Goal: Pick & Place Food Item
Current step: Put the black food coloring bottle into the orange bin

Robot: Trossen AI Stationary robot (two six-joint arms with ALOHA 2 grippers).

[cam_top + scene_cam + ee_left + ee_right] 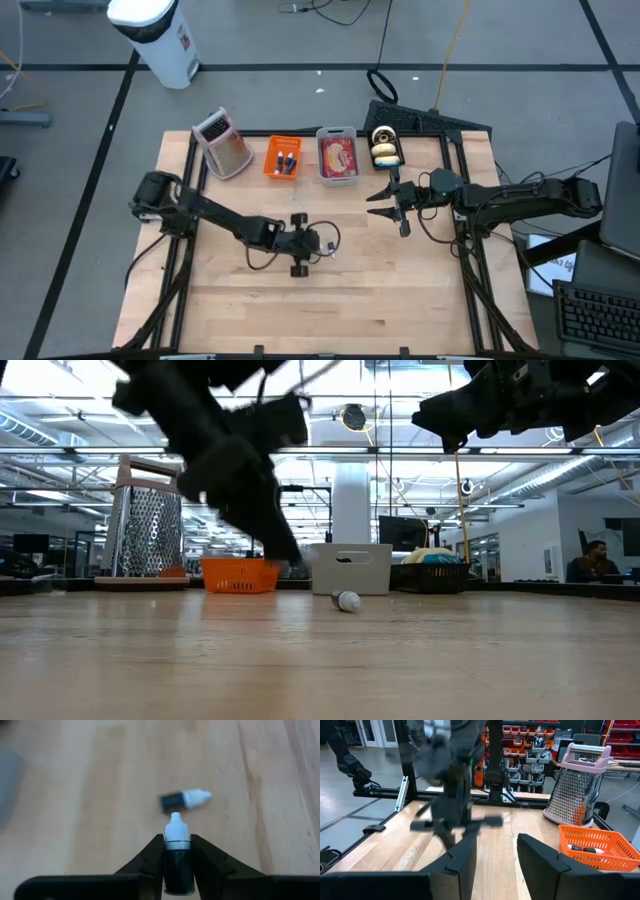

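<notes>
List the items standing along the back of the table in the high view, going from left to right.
Box grater → orange basket → grey bin → black tray with round food items.

A metal cheese grater with a pink frame stands at the table's far edge. Just beside the grater sits an orange basket. A white bin stands on the floor, well beyond the grater. A seated person shows far off, across the room from it.
</notes>
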